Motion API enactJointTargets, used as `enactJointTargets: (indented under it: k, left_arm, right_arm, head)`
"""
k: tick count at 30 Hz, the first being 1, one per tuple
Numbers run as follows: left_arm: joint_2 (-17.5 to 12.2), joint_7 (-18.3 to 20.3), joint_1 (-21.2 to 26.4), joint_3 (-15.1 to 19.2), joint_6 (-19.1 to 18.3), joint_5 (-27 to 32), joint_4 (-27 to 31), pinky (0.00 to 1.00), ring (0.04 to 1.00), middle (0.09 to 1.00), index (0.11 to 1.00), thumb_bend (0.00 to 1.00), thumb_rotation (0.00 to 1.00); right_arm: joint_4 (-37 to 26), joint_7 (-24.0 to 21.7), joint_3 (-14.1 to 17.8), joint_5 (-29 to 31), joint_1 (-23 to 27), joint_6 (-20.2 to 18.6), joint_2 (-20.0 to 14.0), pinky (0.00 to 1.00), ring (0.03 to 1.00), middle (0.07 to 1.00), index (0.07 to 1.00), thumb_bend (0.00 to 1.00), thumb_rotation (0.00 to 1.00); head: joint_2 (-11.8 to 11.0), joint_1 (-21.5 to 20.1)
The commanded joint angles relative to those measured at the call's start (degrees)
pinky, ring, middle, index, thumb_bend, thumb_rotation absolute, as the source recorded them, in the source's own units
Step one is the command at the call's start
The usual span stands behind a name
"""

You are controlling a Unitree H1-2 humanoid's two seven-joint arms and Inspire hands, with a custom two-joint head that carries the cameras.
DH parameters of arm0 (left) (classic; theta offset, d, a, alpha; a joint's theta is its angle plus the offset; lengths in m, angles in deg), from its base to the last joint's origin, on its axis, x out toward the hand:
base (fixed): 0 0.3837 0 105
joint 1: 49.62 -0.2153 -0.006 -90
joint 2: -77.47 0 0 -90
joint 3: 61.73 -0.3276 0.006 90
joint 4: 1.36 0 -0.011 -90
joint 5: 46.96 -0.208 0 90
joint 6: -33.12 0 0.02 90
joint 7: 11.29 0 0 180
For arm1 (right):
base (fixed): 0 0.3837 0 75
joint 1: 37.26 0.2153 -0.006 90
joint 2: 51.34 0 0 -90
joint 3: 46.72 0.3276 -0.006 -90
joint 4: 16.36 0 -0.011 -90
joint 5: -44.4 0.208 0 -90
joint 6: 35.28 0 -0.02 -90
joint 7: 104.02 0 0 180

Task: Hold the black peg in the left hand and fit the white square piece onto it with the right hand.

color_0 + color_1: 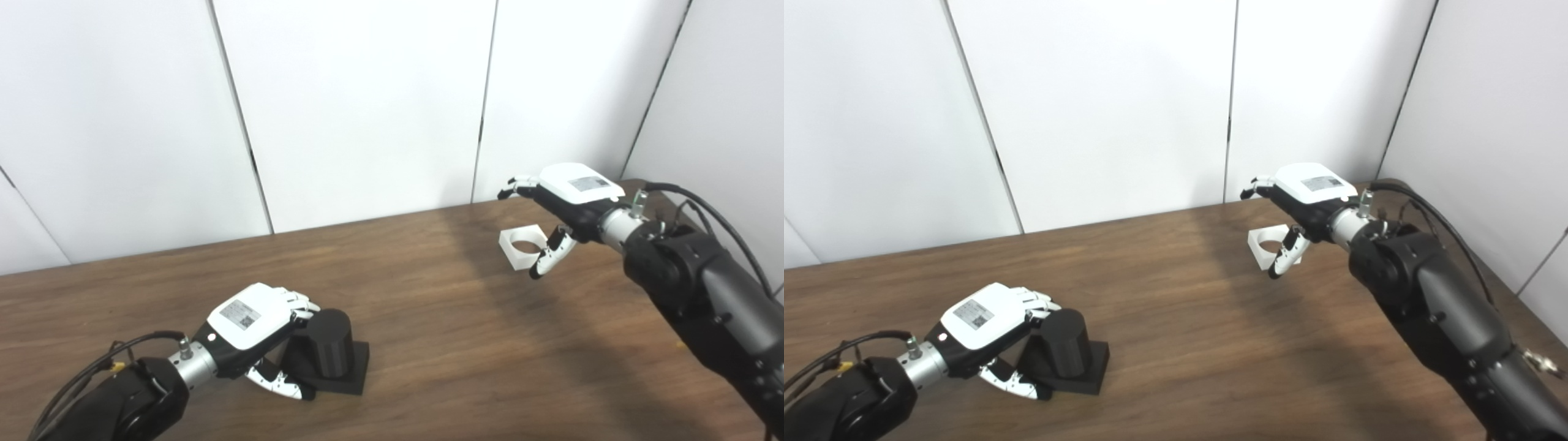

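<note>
nearest, the left hand [254, 327] wraps the black peg [329, 350], fingers behind and thumb in front; whether it truly grips i cannot tell. the peg stands upright on its square base on the wooden worktop [429, 318], looking rigid and solid. farther back right, the right hand [560, 220] hangs spread over the white square piece [522, 246], holding nothing; it seems light, stiff, best pinched by opposite outer walls.
</note>
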Motion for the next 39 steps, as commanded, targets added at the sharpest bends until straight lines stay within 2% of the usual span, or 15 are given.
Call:
enactJointTargets:
  k: [1,4,8,13,28,36,39]
  left_arm:
    - [-2.8,4.9,-4.2,-3.3,1.4,-4.8,-3.5,0.76,0.803,0.784,0.491,0.52,0.07]
    - [-3.0,4.9,-4.4,-3.1,1.4,-4.5,-3.2,0.76,0.808,0.786,0.491,0.52,0.07]
    - [-3.2,4.1,-4.6,-3.1,1.5,-4.6,-3.2,0.75,0.799,0.778,0.491,0.52,0.07]
    - [-3.6,3.8,-4.6,-3.3,1.7,-4.4,-3.2,0.75,0.797,0.779,0.491,0.52,0.07]
    - [-4.0,2.9,-5.1,-3.5,1.7,-4.2,-3.2,0.76,0.801,0.777,0.49,0.52,0.07]
    - [-4.2,5.0,-5.7,-3.0,1.2,-3.2,-1.8,0.77,0.815,0.785,0.491,0.52,0.07]
    - [-4.2,4.6,-5.8,-3.0,1.3,-3.6,-1.7,0.77,0.812,0.782,0.49,0.52,0.07]
  right_arm:
    - [1.1,-0.1,-0.1,-2.4,4.0,-0.9,-1.3,0.76,0.892,0.918,0.853,0.92,0.18]
    - [5.3,-0.1,-2.4,-5.4,5.7,-0.4,-0.9,0.81,0.903,0.92,0.858,0.92,0.16]
    - [9.8,0.7,-4.0,-7.0,7.5,-0.4,0.1,0.85,0.906,0.915,0.86,0.94,0.15]
    - [15.3,1.5,-5.5,-7.9,9.8,-0.2,1.3,0.84,0.912,0.918,0.875,0.94,0.15]
    - [22.1,4.1,-6.9,-7.5,11.6,-0.1,2.2,0.82,0.886,0.903,0.872,0.92,0.14]
    - [25.1,4.8,-7.6,-6.9,12.9,0.1,2.6,0.81,0.876,0.893,0.857,0.91,0.13]
    - [26.3,5.2,-8.0,-6.9,13.3,0.5,2.5,0.79,0.87,0.889,0.851,0.91,0.14]
  head:
    - [-0.3,-0.3]
    - [-0.7,-0.8]
    - [-0.9,-1.3]
    - [-1.2,-1.6]
    - [-1.1,-1.0]
    - [-0.7,-1.0]
    - [-0.7,-0.9]
